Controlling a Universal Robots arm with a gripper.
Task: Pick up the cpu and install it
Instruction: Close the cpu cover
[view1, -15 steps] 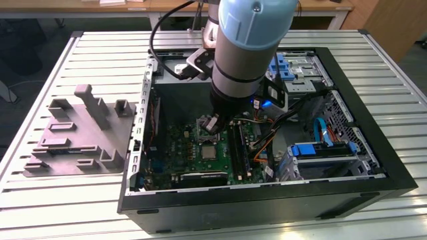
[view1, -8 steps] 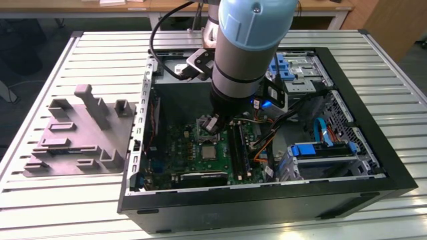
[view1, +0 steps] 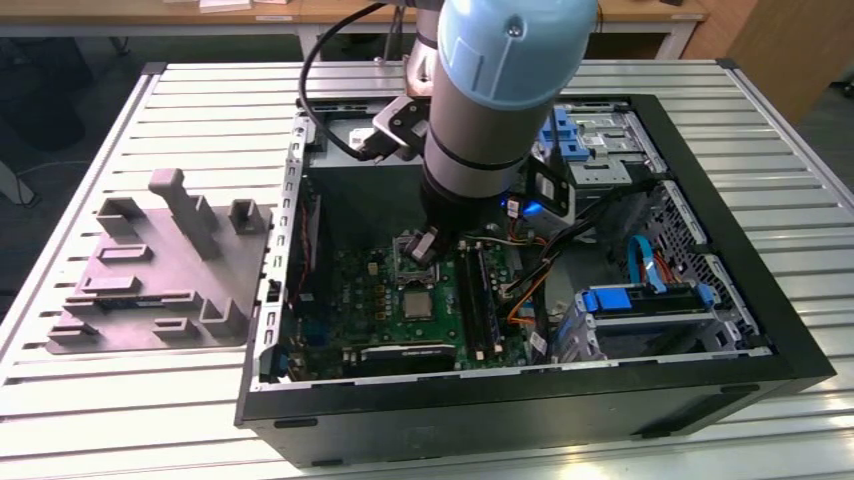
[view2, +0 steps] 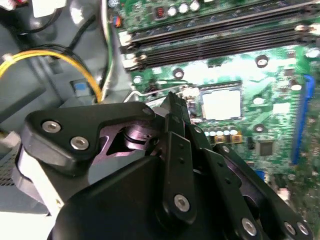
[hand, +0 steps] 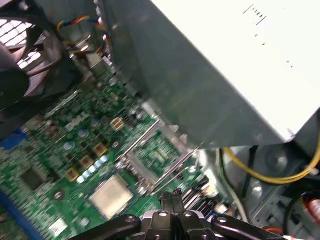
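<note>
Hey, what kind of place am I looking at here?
Probably a robotics lab or test bench: an open computer case lies on a slatted aluminium table, a robot arm reaches over its green motherboard, with wooden desks behind.

The cpu (view1: 418, 304) lies on the motherboard (view1: 358, 300) inside the case (view1: 747, 300), in the socket (view1: 412, 262). The gripper (view1: 424, 247) hangs above the socket. A fixture (view1: 160, 270) stands outside the case, at the exterior view's left.

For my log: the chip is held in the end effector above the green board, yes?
No. The chip lies flat on the green board, beside the metal socket frame; the first wrist view shows it apart from the end effector.
</note>
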